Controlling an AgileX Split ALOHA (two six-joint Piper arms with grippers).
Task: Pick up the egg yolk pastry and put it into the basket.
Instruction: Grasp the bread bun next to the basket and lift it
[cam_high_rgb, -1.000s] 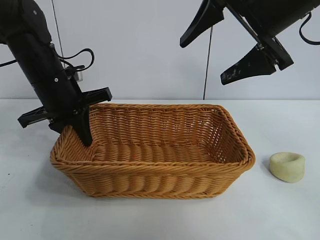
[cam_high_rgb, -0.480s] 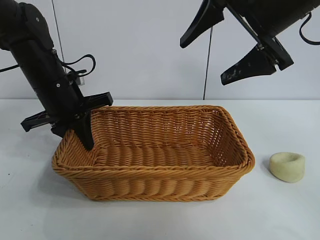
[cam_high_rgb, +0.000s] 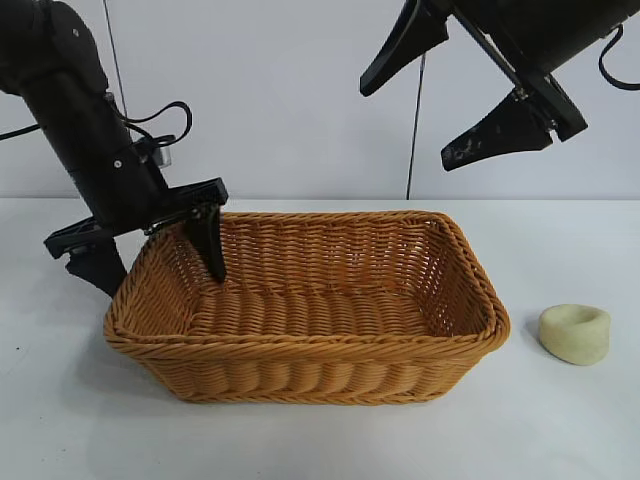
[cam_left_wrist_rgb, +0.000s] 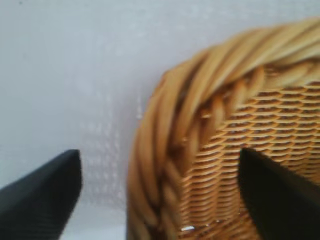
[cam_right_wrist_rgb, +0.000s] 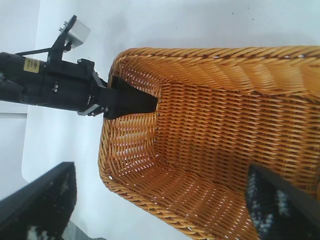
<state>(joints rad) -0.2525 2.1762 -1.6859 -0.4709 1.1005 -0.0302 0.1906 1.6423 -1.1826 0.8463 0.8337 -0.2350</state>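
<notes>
White table (cam_high_rgb: 300, 440), pale wall behind. Basket (cam_high_rgb: 310, 375) mid-table, empty. Egg yolk pastry (cam_high_rgb: 575, 333) on table just beside basket's right end, untouched. Left gripper (cam_high_rgb: 155, 250) spread wide, straddling basket's left rim, well apart from pastry. Right gripper (cam_high_rgb: 440, 105) spread, empty, high above basket's right half, nearer pastry. Best reach: descend beside basket, straddle pastry, pinch gently.

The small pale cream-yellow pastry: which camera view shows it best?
The exterior view: the small pale cream-yellow pastry lies whole on the table, apart from the orange-brown wicker basket. Neither wrist view shows it.
</notes>
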